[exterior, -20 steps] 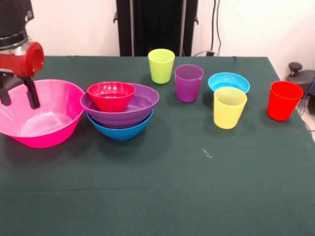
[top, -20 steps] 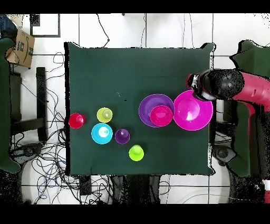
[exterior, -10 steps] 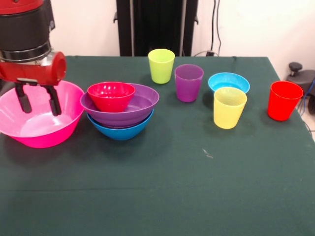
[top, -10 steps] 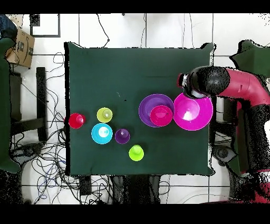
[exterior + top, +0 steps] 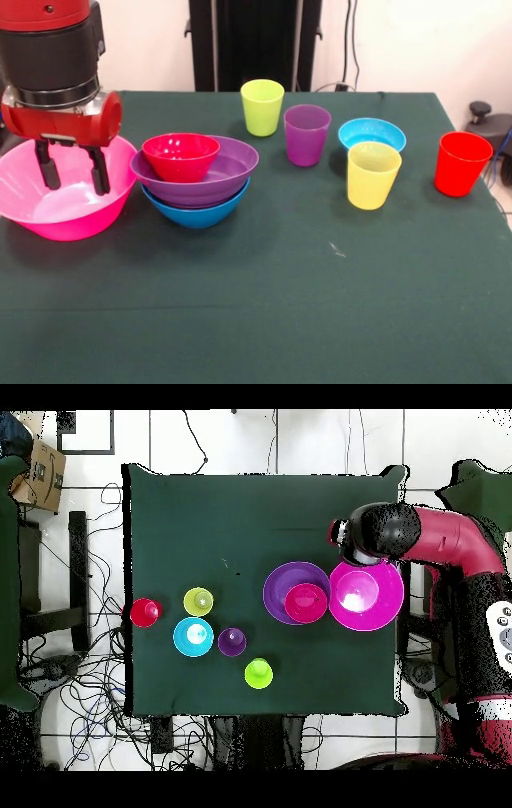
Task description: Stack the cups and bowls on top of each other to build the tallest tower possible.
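The table [image 5: 320, 320] is covered in a dark green cloth with a matte, slightly fuzzy look. The red and black arm [image 5: 450, 549] is seen reaching in, all smooth rounded casings. Next biggest is the very large pink bowl [image 5: 32, 212], glossy plastic, wide and round, and the gripper [image 5: 72, 172] is hung just in front of it with its two thin black fingers [image 5: 100, 172] spread apart and nothing held between them. Just beside that bowl the tower [image 5: 194, 180] is found: a medium blue bowl [image 5: 196, 212] at the bottom, a large purple bowl [image 5: 232, 172] nested in it, and a small shiny red bowl [image 5: 180, 156] sat inside on top. A light blue bowl [image 5: 372, 132] is parked alone further along. The cups are all tapered tumblers, stood upright and apart: lime green [image 5: 262, 106], translucent purple [image 5: 307, 134], yellow [image 5: 373, 174] just in front of the light blue bowl, and red [image 5: 462, 163] near the table edge.
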